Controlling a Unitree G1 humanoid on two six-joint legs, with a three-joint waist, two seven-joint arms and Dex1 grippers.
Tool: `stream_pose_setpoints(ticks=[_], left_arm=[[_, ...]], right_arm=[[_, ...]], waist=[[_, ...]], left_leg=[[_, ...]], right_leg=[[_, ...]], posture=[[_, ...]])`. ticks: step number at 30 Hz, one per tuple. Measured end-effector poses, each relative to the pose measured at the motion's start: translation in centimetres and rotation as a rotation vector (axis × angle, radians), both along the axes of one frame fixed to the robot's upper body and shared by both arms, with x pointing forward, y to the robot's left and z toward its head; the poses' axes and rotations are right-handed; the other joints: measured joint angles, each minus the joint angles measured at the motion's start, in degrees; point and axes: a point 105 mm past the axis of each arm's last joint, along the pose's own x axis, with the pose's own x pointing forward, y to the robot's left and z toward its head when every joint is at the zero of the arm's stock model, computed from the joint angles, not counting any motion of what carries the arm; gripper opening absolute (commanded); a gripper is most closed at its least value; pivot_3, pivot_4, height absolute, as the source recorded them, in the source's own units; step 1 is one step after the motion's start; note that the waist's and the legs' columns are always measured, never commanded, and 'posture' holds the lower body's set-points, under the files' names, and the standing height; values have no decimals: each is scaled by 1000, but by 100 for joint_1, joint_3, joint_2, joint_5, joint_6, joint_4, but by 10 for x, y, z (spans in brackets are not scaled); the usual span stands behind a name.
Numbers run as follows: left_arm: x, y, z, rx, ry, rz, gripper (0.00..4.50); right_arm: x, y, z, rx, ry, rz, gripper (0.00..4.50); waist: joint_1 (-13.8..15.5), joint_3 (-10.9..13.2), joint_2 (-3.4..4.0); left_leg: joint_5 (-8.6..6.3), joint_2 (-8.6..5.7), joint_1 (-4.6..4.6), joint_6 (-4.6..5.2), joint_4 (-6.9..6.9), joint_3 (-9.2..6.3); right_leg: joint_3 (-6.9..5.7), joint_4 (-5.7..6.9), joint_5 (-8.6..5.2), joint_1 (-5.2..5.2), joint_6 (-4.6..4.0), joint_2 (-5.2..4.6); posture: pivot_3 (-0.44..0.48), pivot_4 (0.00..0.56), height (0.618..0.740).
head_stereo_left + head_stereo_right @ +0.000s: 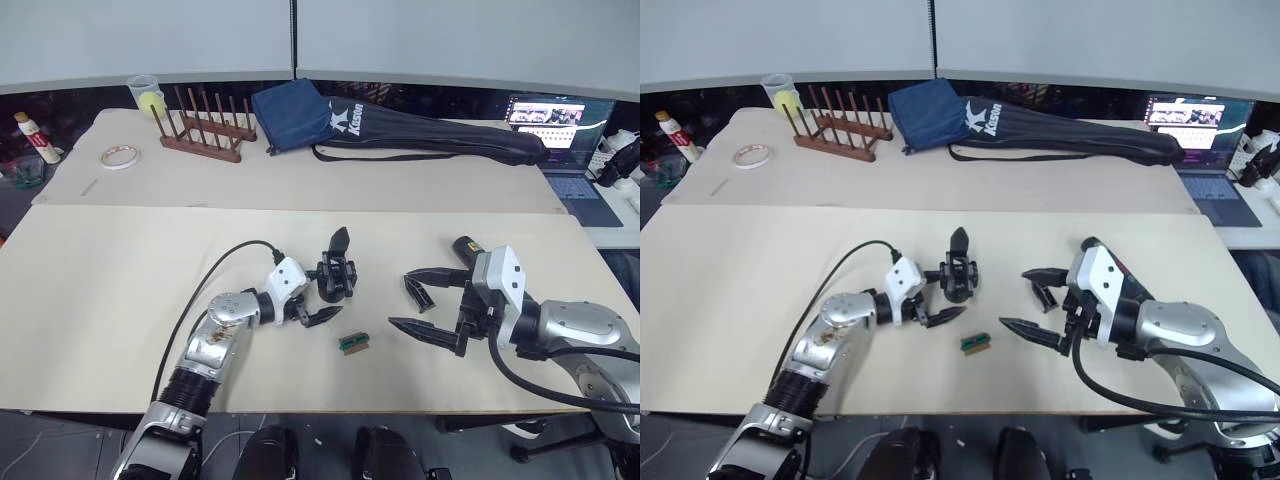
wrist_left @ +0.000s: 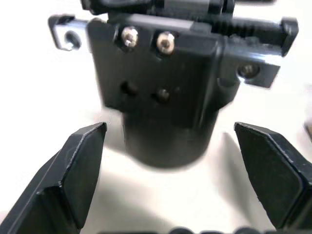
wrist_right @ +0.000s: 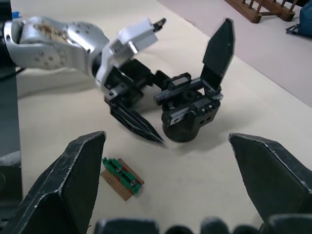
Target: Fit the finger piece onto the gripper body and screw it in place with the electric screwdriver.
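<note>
Looking down from the head views, the pale beige tabletop carries the small chunky black gripper body near its middle, standing on its rounded base with one pointed black finger rising up. The left gripper is close beside this body, its jaws released, one finger lying low on the board just in front of the body. A tiny green-and-brown block lies a little nearer to the robot, apart from both. To the right, the small loose black plastic finger piece lies on the tabletop between the two spread fingers of the right gripper, whose jaws are also released and hold nothing. Behind this gripper the end of the thick black cylindrical electric screwdriver lies on the board, mostly hidden by the wrist. On the far board sit a long black zipped bag, a dark blue folded cloth pouch, a brown wooden peg rack and a white tape roll; an open laptop stands at the far right.

From the left wrist view, the gripper body is very near, between the two open fingertips, not touched by them.

From the right wrist view, the open fingertips frame the gripper body, the left gripper beside it and the green-and-brown block.
</note>
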Motion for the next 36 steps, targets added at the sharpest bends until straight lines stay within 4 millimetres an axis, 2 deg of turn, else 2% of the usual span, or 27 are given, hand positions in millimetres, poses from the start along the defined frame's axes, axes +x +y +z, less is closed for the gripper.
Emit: stream_pose_setpoints(ticks=[3, 6, 9, 12, 16, 19, 23, 27, 32, 36], left_arm=[[-11, 24, 10, 32, 31, -25, 4462], [-27, 43, 28, 48, 65, -97, 4462], [-47, 50, 57, 50, 88, -211, 4462], [-59, 54, 79, 58, 113, -272, 4462], [-72, 46, 112, 59, 55, -354, 4462], [-80, 38, 124, 43, 36, -393, 4462], [-81, 31, 140, 16, -3, -398, 4462], [-85, 27, 144, 12, -27, -406, 4462], [-83, 26, 144, 11, -36, -389, 4462], [-83, 26, 143, 13, -35, -385, 4500]], right_arm=[[-1, -5, 4, -56, 26, 17, 4500], [7, -7, 22, -107, 60, 10, 4500], [21, -13, 42, -195, 121, -40, 4500], [38, -15, 45, -276, 240, -102, 4500], [67, -11, 47, -291, 442, -238, 4500], [82, -14, 38, -329, 598, -362, 4500], [94, -25, 8, -404, 804, -513, 4500], [98, -39, -18, -488, 872, -621, 4500], [102, -38, -36, -520, 896, -653, 4500], [102, -35, -45, -533, 904, -647, 3323]], waist=[[-4, 0, 1], [-38, 2, 5], [-44, 4, 7], [-63, 7, 12], [-110, 7, 13], [-123, 7, 13], [-115, 7, 13], [-128, 7, 13], [-137, 7, 13], [-138, 7, 13]], left_leg=[[1, 3, 0, -3, -1, 0], [3, 7, 2, -7, -1, 1], [3, 7, 1, -9, -9, -3], [3, 6, -9, -19, -7, 1], [6, 4, -11, -23, -7, 8], [9, 4, -18, -28, -9, 7], [12, -3, -39, -29, -5, 14], [14, -4, -40, -32, -5, 19], [22, -2, -39, -45, -7, 20], [24, 0, -40, -47, -7, 21]], right_leg=[[1, -1, 0, -2, -1, 0], [3, 3, -1, -7, -5, -1], [0, -1, -20, -11, -37, -3], [3, 1, -26, -27, -50, -5], [7, 7, -13, -30, -28, -5], [1, 10, -9, -34, -17, 2], [2, 12, -6, -48, -11, 4], [6, 15, -4, -54, -7, 4], [9, 24, -4, -61, -8, 15], [10, 23, -4, -62, -9, 17]], posture=[[0, 150, 740], [0, 150, 740], [0, 150, 740], [0, 150, 740], [0, 150, 740], [0, 150, 740], [0, 150, 740], [0, 150, 740], [0, 150, 740], [0, 150, 740]])
